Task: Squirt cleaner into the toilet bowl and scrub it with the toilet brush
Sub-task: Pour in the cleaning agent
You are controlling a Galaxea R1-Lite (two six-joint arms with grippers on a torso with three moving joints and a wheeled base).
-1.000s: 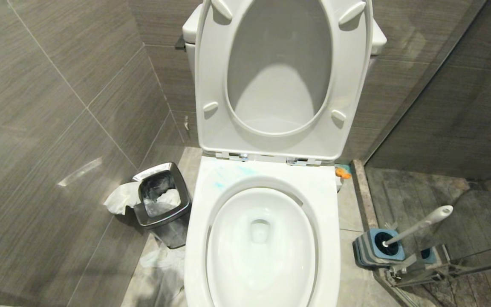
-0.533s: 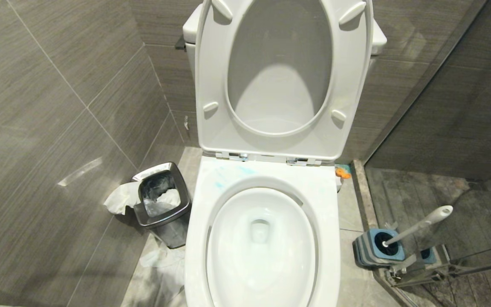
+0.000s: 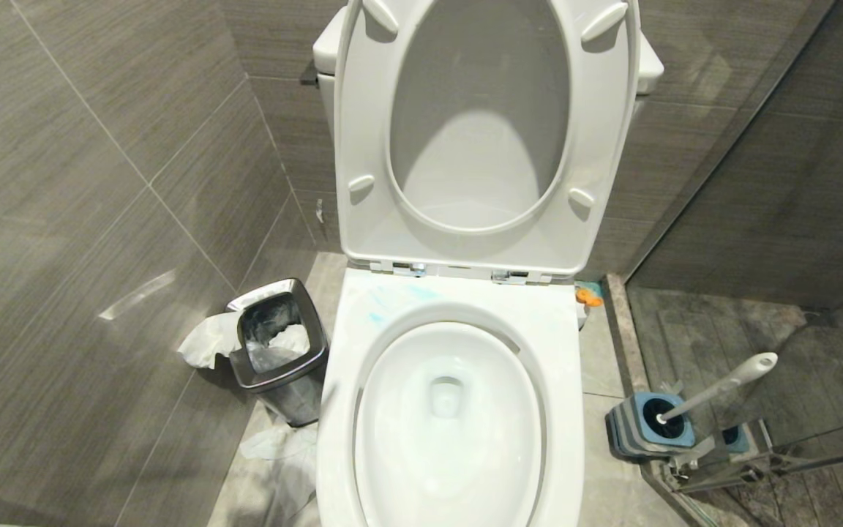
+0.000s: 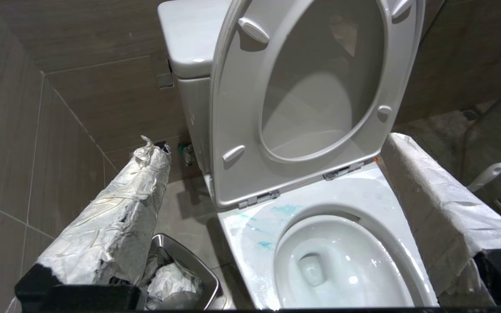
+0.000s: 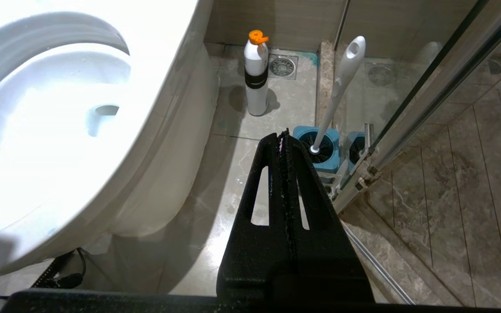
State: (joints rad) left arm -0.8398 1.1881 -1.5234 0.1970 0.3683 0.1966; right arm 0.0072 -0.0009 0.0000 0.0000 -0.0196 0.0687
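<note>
The toilet bowl point(image 3: 451, 439) sits low in the middle of the head view, glossy white and wet, with pale water at its drain. Thin blue cleaner smears point(image 3: 392, 300) mark the back left of its rim, as the left wrist view also shows point(image 4: 285, 210). The toilet brush point(image 3: 721, 384) leans in its blue holder point(image 3: 652, 424) on the floor to the right. My left gripper point(image 4: 275, 145) hangs open off to the left of the toilet, its fingers point(image 4: 115, 217) wrapped in white paper and holding nothing. My right gripper point(image 5: 282, 137) is shut and empty, low beside the toilet, pointing toward the brush point(image 5: 342, 82).
The seat and lid point(image 3: 480, 132) stand raised against the tank. A steel waste bin point(image 3: 279, 344) with crumpled paper stands left of the toilet. A white bottle with an orange cap point(image 5: 256, 78) stands behind the brush holder. A glass shower partition point(image 5: 429, 82) borders the right.
A dark shape at the top left corner of the head view has nearly slipped out of the picture. The toilet, the bin and the brush have not moved.
</note>
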